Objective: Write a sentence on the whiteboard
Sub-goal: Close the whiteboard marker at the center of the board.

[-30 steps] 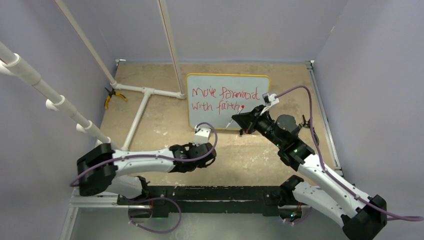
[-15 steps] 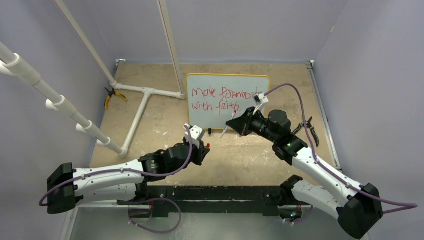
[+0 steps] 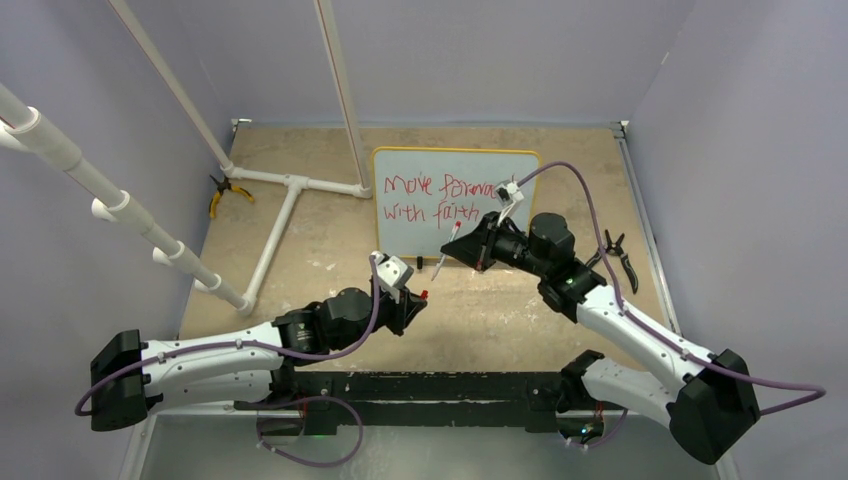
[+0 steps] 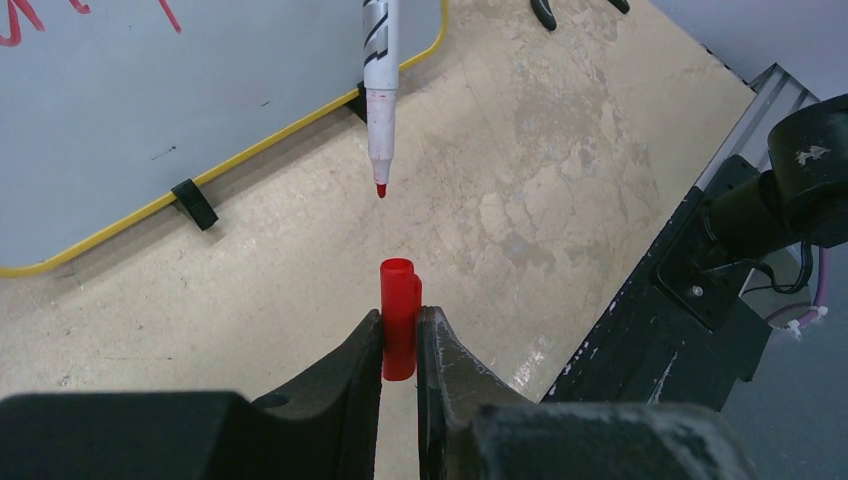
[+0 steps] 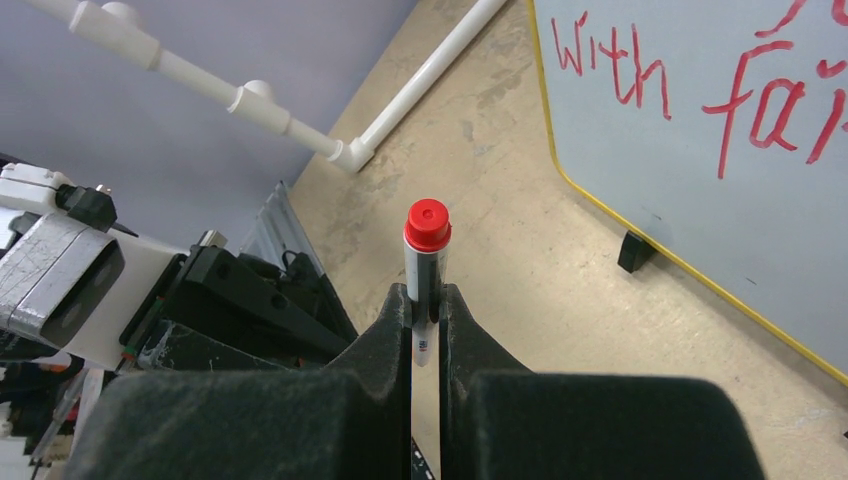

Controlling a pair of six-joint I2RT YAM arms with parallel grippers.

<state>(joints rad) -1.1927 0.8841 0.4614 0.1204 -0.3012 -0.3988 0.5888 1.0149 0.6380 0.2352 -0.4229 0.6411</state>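
**Whiteboard** (image 3: 400, 235): small and white, with rounded corners, a thin yellow frame and black feet. It sits at the far middle of the tan table (image 3: 310, 265), just beside the white PVC pipe frame (image 3: 290, 205).

**Sentence** (image 3: 408, 185): red marker lettering in two lines on the board. It reads about "Move forward / with faith"; the right arm hides the end of the upper line in the top view.

**Left gripper** (image 4: 400, 340): the fingers are closed on the red marker cap (image 4: 399, 300). The cap lies roughly level between the pads with its open end outward, above the table in front of the board's near edge.

**Right gripper** (image 5: 427, 315): the fingers are clamped on the barrel of the red whiteboard marker (image 5: 427, 240). The marker is held over the board's near edge. Its bare red tip points at the cap, roughly in line with it, with a gap between them.

**Yellow-handled pliers** (image 3: 226, 192): on the table at far left, near the pipe joint.

**Black-handled pliers** (image 3: 622, 255): on the table to the right of the right arm.
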